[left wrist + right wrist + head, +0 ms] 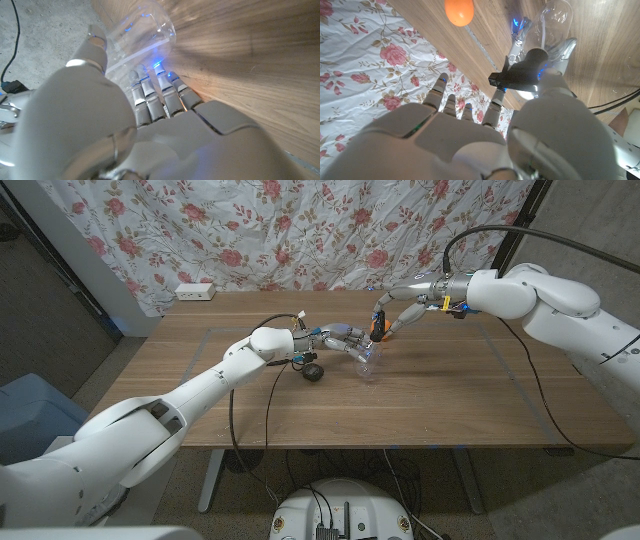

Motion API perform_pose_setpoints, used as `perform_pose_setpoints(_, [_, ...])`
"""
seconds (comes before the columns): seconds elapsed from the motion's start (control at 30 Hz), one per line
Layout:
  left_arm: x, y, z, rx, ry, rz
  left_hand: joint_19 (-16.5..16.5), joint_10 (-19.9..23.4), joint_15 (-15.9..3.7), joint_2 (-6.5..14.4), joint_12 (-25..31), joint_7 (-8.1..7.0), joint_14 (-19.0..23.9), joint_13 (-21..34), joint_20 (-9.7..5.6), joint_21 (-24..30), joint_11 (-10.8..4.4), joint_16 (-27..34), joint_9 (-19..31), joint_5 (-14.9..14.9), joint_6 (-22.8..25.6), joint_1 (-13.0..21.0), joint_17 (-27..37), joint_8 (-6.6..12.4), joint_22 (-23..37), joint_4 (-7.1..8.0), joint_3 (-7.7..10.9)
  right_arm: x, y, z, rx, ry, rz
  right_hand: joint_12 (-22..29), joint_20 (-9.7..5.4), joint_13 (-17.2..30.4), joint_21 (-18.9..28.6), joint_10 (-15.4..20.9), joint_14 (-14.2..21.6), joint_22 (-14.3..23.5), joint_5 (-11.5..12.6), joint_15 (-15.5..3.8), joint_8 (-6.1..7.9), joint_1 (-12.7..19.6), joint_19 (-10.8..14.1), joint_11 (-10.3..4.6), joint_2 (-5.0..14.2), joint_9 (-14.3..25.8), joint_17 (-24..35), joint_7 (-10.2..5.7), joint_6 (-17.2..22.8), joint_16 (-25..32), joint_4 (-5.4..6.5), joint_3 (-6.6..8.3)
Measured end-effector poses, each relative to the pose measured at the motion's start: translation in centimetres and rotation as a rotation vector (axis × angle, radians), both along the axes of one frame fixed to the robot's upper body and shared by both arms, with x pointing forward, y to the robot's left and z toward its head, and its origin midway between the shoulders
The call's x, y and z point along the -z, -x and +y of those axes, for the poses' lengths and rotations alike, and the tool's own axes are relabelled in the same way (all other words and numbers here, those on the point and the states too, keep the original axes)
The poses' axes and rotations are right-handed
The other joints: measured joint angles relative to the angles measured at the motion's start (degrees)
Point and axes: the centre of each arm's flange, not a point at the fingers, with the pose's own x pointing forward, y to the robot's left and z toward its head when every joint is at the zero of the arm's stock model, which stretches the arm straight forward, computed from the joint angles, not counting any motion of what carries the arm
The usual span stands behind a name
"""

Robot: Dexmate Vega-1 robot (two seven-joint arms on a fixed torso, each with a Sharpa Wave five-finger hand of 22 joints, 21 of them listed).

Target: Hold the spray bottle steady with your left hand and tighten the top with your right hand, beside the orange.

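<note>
My left hand (pixel 341 339) grips a clear spray bottle (pixel 368 363) at the table's middle, tilted, its base toward me. In the left wrist view my left hand (pixel 150 115) wraps its fingers around the bottle (pixel 145 35). The bottle's black spray top (pixel 519 75) points away from me. My right hand (pixel 398 314) reaches in from the right, and its thumb and a finger lie against the top. The orange (pixel 459 11) sits on the table just behind the top, partly hidden in the head view (pixel 376 333).
A small black round object (pixel 313 370) lies on the wooden table (pixel 450 400) under my left wrist. A white power strip (pixel 195 291) sits at the far left edge. A floral curtain (pixel 300 230) hangs behind the table.
</note>
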Motion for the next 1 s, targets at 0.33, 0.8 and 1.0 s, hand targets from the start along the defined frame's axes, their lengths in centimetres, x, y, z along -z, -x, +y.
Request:
perform_pose_setpoints(0.33, [0.02, 0.07, -0.02, 0.001, -0.003, -0.002, 0.0, 0.0, 0.0, 0.0, -0.02, 0.0, 0.0, -0.01, 0.0, 0.0, 0.0, 0.0, 0.0, 0.21, 0.0, 0.0, 0.0, 0.0, 0.0, 0.0, 0.0, -0.09, -0.07, -0.12, 0.009, -0.011, 0.022, 0.44, -0.56, -0.14, 0.0, 2.05, 0.62, 0.0, 0.24, -0.62, 1.71, -2.23, 1.38, -0.43, 0.36, 0.26, 0.0, 0.12, 4.2, 0.0, 0.55, -0.56])
perform_pose_setpoints(0.8, [0.0, 0.29, -0.05, 0.002, -0.012, -0.012, 0.0, 0.19, 0.0, 0.0, -0.32, 0.0, 0.0, -0.05, 0.0, 0.0, -0.19, 0.0, 0.0, 0.2, 0.0, 0.0, 0.0, 0.0, -0.01, 0.0, 0.0, -0.13, -0.18, -0.03, 0.015, -0.034, 0.038, 0.85, -1.65, -0.31, 0.0, 4.83, 1.54, 0.0, 0.24, -1.11, 3.1, -4.4, 2.47, -0.31, 1.17, 0.22, 0.12, 0.02, 8.17, 0.85, 1.34, -1.36])
perform_pose_setpoints(1.0, [-0.01, 0.39, -0.05, 0.002, -0.016, -0.015, 0.0, 0.19, 0.0, 0.0, -0.36, 0.0, 0.0, -0.05, 0.0, 0.0, -0.19, 0.0, 0.0, 0.2, 0.0, 0.0, 0.0, 0.0, -0.01, 0.0, 0.0, -0.06, -0.23, 0.03, 0.019, -0.05, 0.045, 1.21, -1.95, -0.31, 0.0, 6.26, 2.39, 0.0, 0.24, -1.33, 3.86, -5.91, 2.78, -0.52, 1.18, 0.28, 0.14, 0.21, 10.43, 0.87, 1.91, -1.93])
